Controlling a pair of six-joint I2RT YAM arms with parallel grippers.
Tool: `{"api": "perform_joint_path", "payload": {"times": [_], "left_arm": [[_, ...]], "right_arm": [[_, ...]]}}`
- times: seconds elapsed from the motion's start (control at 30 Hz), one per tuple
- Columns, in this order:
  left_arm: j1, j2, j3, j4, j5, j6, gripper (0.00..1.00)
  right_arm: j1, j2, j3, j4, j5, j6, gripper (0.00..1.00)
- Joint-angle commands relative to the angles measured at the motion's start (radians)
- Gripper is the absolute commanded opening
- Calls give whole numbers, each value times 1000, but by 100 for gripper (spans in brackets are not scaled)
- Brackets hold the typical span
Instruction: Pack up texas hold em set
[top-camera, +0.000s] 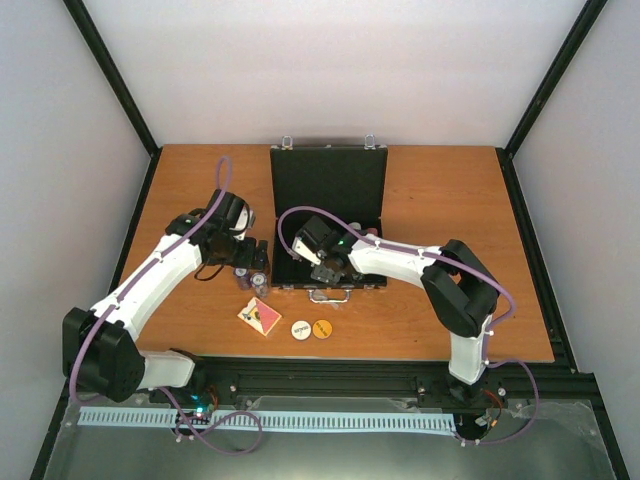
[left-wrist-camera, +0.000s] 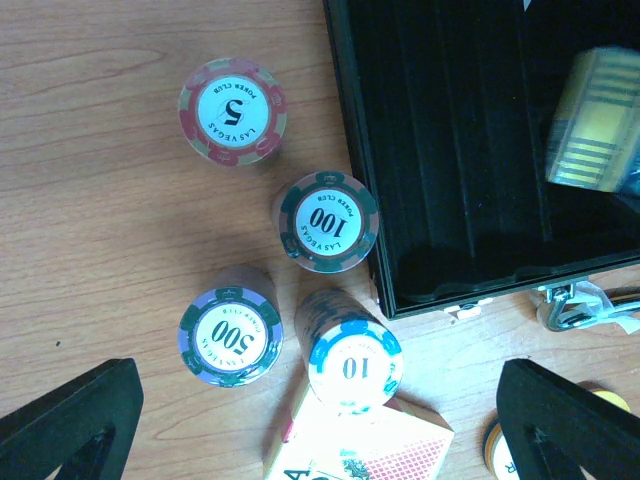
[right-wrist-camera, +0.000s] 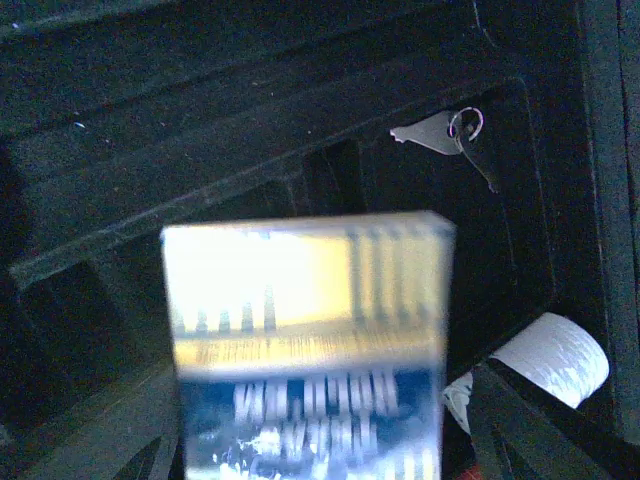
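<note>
The black case (top-camera: 330, 195) lies open at the table's middle, lid back. My right gripper (top-camera: 326, 268) is over the case's front part, opening around a yellow and blue card deck (right-wrist-camera: 310, 350), which also shows in the left wrist view (left-wrist-camera: 597, 120). My left gripper (top-camera: 250, 265) is open, above several chip stacks left of the case: red 5 (left-wrist-camera: 232, 110), green 100 (left-wrist-camera: 328, 222), purple 500 (left-wrist-camera: 230, 335), blue 10 (left-wrist-camera: 352, 352). Its fingers (left-wrist-camera: 70, 420) stand wide apart. A second card deck (top-camera: 259, 316), a white disc (top-camera: 299, 328) and an orange disc (top-camera: 321, 328) lie in front.
Inside the case lie a small key on a ring (right-wrist-camera: 445, 135) and a white roll-shaped thing (right-wrist-camera: 555, 355) at the right. The case's silver handle (left-wrist-camera: 585, 305) sticks out at its front edge. Black frame posts and grey walls surround the table (top-camera: 450, 200).
</note>
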Motion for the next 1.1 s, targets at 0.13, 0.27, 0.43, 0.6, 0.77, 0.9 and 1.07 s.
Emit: {"api": "perform_joint_path", "payload": {"times": [0.13,0.27,0.43,0.6,0.77,0.9,1.07], "left_arm": [[-5,4,9,-2,-4,-4,100],[-5,4,7,-1,0,-4,100],[-5,4,5,0,0,-5,100],[-5,5,3,0,4,-4,100],[-5,13,1,2,6,-6,100],[-5,19,7,-1,8,-4,100],[-5,11,3,-7,-3,-3,100]], "right_arm": [[-6,2,3,0,-9,24,95],[-15,-38,25,-2,-42,73,97],[-62,-83,104,-25,-159,219,100],[-95,-33,194,-76,-216,385,100],[-102,88,315,-161,-178,627,97],[-103,165,372,-194,-231,752,95],[-104,172,347,-215,-278,871,95]]}}
